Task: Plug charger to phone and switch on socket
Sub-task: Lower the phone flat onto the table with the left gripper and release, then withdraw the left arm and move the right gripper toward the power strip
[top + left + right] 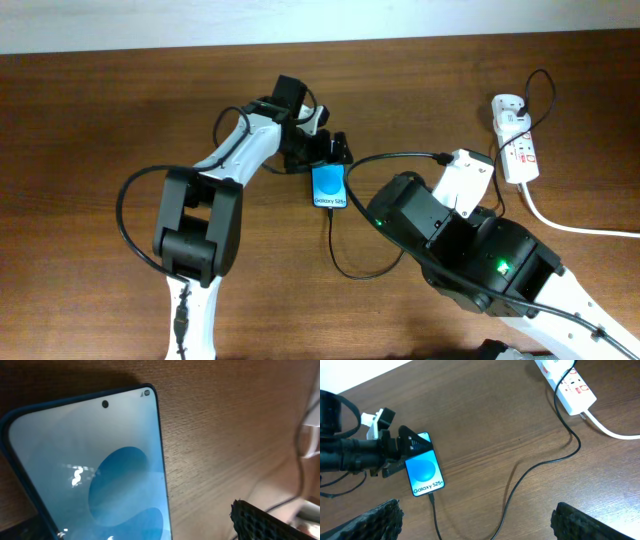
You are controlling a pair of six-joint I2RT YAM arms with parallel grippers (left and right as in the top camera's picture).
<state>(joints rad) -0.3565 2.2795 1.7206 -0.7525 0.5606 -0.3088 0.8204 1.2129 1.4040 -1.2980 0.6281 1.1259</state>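
Observation:
The phone (329, 187) lies flat on the wooden table with its blue screen up; it also shows in the right wrist view (424, 471) and fills the left wrist view (85, 475). The black charger cable (540, 462) meets the phone's bottom edge with its plug tip (431, 496), loops right and runs up to the white adapter (508, 105) on the socket (520, 150). My left gripper (325, 152) is open at the phone's top end, its right finger (260, 522) apart from the phone's edge. My right gripper (480, 525) is wide open and empty above the cable loop.
The socket's thick white cord (575, 227) runs off to the right edge. The cable loop (345, 265) lies on the table below the phone. The right arm's body (470, 250) covers the lower right of the table. A white wall edge borders the back.

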